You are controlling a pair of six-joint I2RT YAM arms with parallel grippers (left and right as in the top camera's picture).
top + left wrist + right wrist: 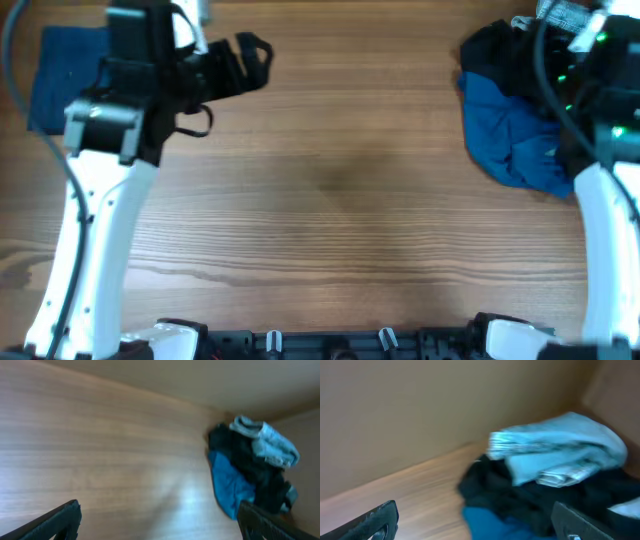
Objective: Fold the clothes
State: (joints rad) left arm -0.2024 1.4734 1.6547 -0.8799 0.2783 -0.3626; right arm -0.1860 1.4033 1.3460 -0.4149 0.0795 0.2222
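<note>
The table [330, 200] is brown wood. The pile of clothes [515, 110] sits at the far right corner of it. In the pile there is a blue cloth [510, 135], all crumpled up. A black cloth [492, 48] lies behind it, touching it. A light blue cloth [560, 452] lies on top of the black one, bunched up.

A flat dark blue cloth [62, 72] lies at the far left corner, well apart from the pile. The left arm partly hides it.

The left pincer [245, 60] is near the far left of the table, just beside the dark blue cloth. Its two fingers [60, 520] are spread wide and there is nothing between them. It is not touching any cloth.

The right pincer [475, 510] is up over the pile. Its fingers [372, 522] are spread wide too, and it holds nothing. From above, the right arm [605, 200] covers part of the pile.

The middle of the table shows only wood.
</note>
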